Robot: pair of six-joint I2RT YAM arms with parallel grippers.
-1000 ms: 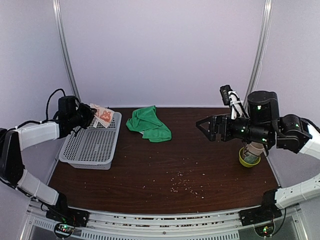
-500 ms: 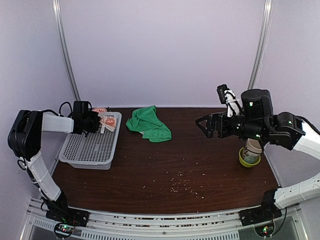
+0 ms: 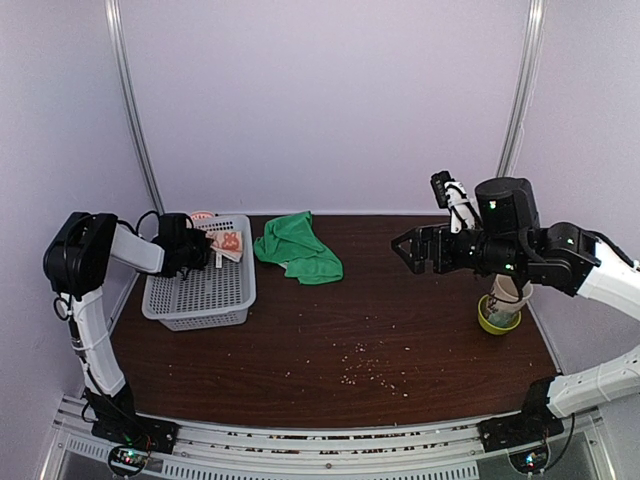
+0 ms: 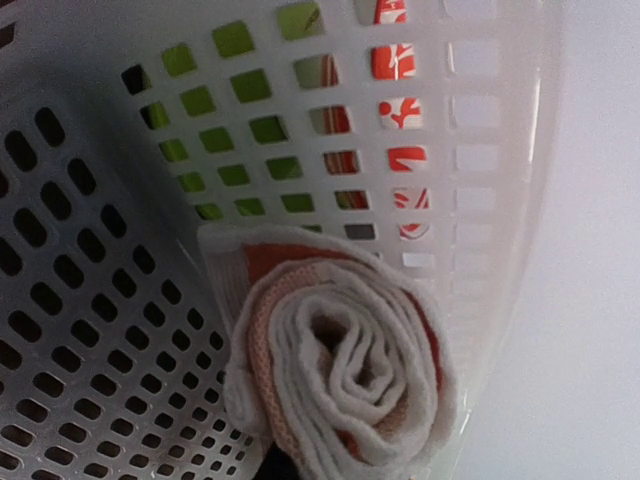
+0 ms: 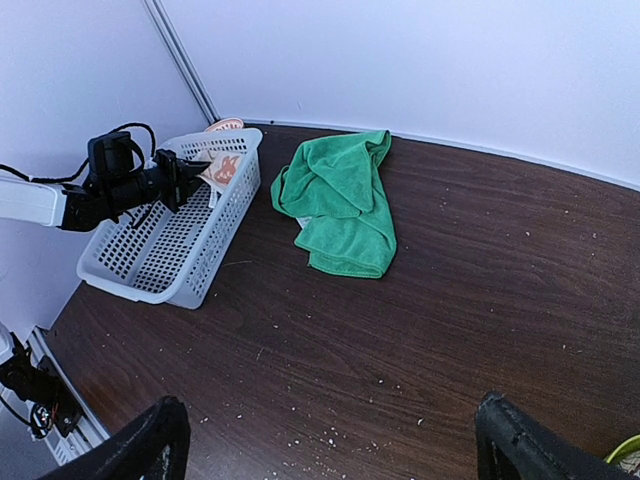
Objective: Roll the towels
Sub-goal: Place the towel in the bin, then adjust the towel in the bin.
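At the table's 9 o'clock, the left gripper is clamped on the pinkish-beige towel. The towel is coiled into a tight roll inside the basket's 1 o'clock corner. To finish well, lower the roll until it rests on the mesh floor, loose edge underneath, then release slowly so the coil cannot spring open. The green towel lies crumpled and unrolled at 12 o'clock. At 3 o'clock the right gripper hovers empty, fingers spread wide.

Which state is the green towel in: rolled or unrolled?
Unrolled. The green towel lies crumpled in loose folds on the table, beside the basket; no coil shows.
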